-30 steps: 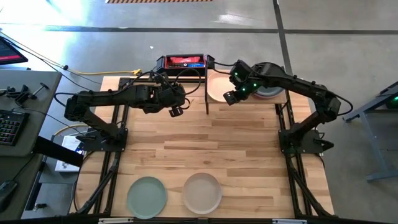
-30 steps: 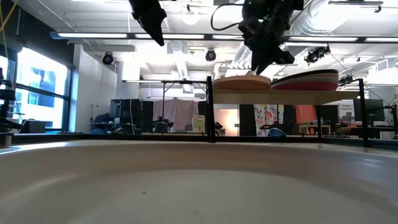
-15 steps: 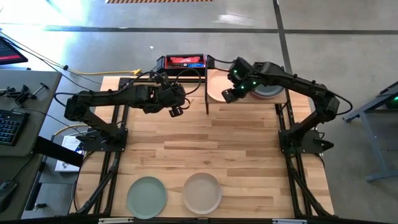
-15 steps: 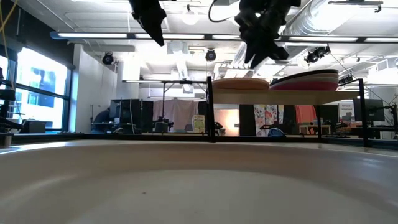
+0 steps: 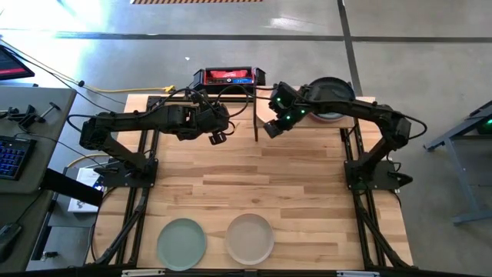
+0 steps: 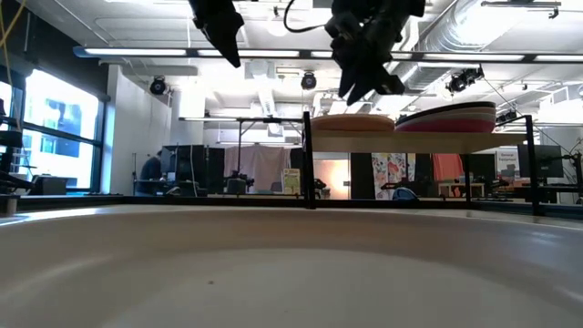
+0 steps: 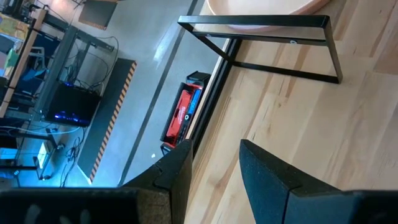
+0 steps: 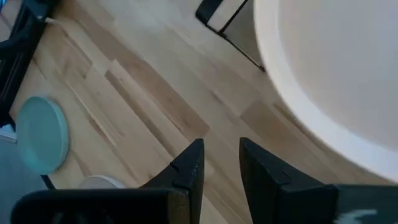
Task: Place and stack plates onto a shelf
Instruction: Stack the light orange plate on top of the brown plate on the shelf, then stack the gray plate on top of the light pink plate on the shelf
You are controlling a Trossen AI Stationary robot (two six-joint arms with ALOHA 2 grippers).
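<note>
Two dark jointed arms, black cables, green lights near right end effector (image 5: pixel 269 128)

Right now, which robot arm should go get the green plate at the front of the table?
Probably the left. The green plate lies on the left arm's side, and the left end effector hangs empty over the table; the right end effector is by the shelf.

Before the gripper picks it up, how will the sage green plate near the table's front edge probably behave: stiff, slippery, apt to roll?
The sage green plate looks rigid and shallow, so it should probably stay stiff. It lies flat on the table, so rolling seems unlikely. Its low rim may be hard to pinch, and pushed, it would likely slide on the smooth wood.
</note>
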